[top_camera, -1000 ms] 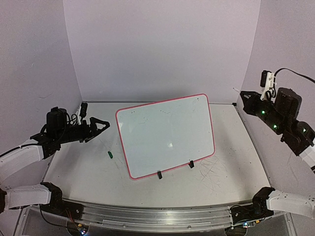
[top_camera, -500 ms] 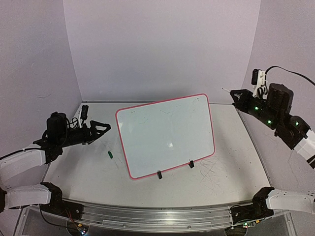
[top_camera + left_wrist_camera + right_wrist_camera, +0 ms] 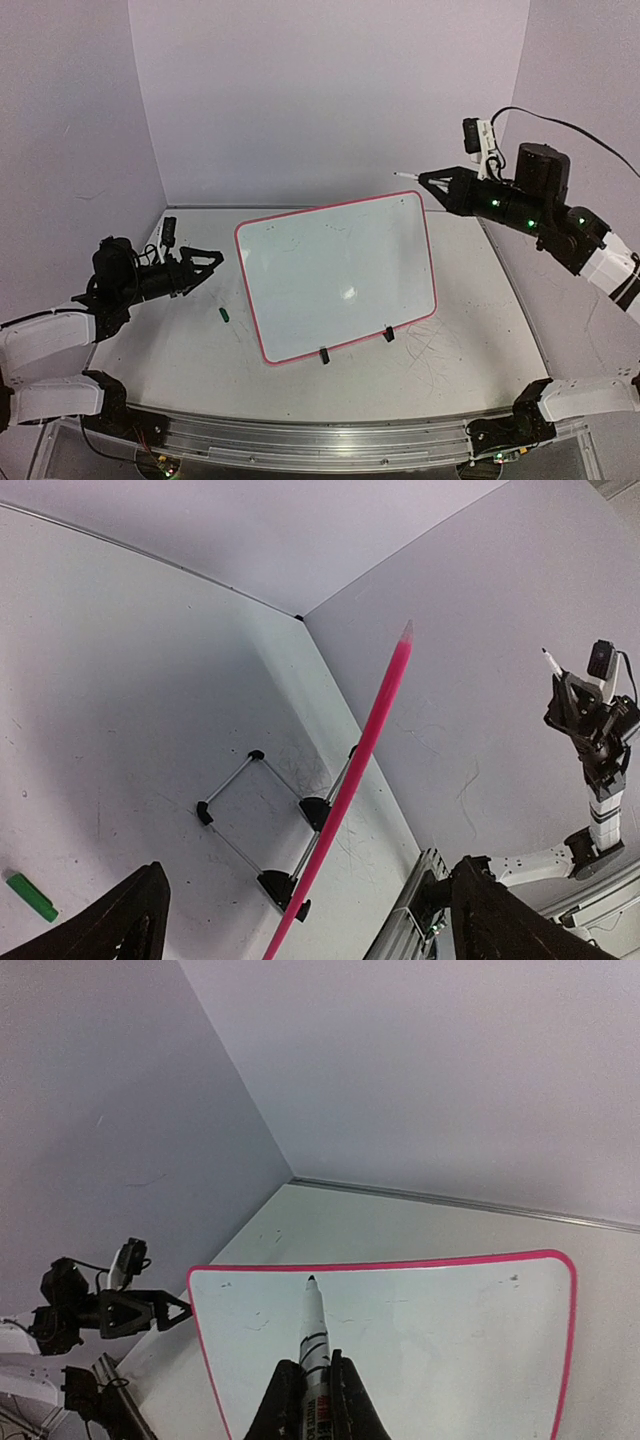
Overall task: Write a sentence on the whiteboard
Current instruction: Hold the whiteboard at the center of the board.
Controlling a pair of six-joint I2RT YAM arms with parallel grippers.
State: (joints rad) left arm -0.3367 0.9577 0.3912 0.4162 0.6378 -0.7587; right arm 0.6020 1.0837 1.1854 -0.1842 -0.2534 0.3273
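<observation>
Overhead view: the large glossy white whiteboard with a thin pink rim [image 3: 340, 275] stands tilted on its small black clips in the middle of the scuffed white tabletop [image 3: 180, 350], between the two arms. Its face shows only faint smudges and no green writing, so I judge the sentence not yet begun. The right gripper [image 3: 428, 181] hangs off the board's far right corner, apart from it, pinching a slim white marker [image 3: 408, 177]. The left gripper [image 3: 208, 265] sits to the board's left, spread and empty. A small green cap [image 3: 225, 315] lies near the board's left edge (probably the marker's, so the pen looks ready).

Left wrist: the black fingers [image 3: 130, 920] stand wide apart with nothing between them. The board shows edge-on as a pink line, propped on a black-footed wire stand [image 3: 313, 810].

Right wrist: the jaws are pressed onto the marker's barrel, its dark tip aimed at the blank board. All the writing remains.
</observation>
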